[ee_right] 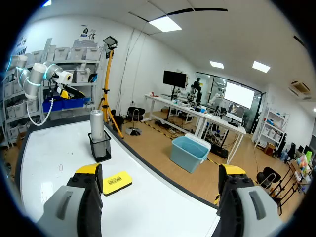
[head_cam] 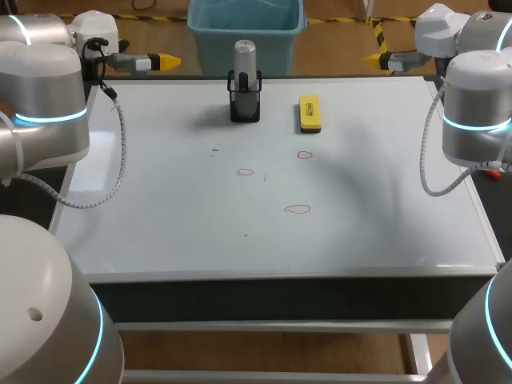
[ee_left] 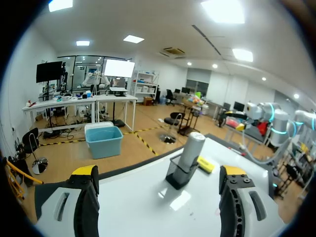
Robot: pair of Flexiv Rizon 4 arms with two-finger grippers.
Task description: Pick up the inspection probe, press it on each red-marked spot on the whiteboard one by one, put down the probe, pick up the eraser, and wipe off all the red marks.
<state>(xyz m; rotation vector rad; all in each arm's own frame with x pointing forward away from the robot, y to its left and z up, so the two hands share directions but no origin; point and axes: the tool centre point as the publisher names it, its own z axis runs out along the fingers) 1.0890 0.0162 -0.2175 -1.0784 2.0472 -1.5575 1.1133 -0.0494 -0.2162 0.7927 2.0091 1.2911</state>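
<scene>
Probe [head_cam: 244,56] only partly seen: its lower part is sunk in a black holder [head_cam: 245,107], and just the silver upper barrel shows, upright, upper middle of the head frame. Red marks hard to read, thin faint outlines on the whiteboard [head_cam: 160,232]: one [head_cam: 305,155] below the eraser, one [head_cam: 245,172] to its left under the holder, one [head_cam: 298,210] lower, near frame centre. From the left wrist they cannot be made out. Both arms are cut off by the frame edges, and side-on in the head view neither finger gap shows.

Left gripper [ee_left: 159,170]: fingers spread wide, nothing between them, touching nothing. It sits at the upper left of the head frame, by the board's far corner. Probe and holder stand ahead of it, well apart, and the eraser lies just beyond the holder.

Right gripper [ee_right: 160,169]: also spread wide and empty, upper right of the head frame.

Eraser [head_cam: 310,114], yellow, lies flat just right of the holder, not touching. It lies ahead of the right gripper, nearer than the probe.
</scene>
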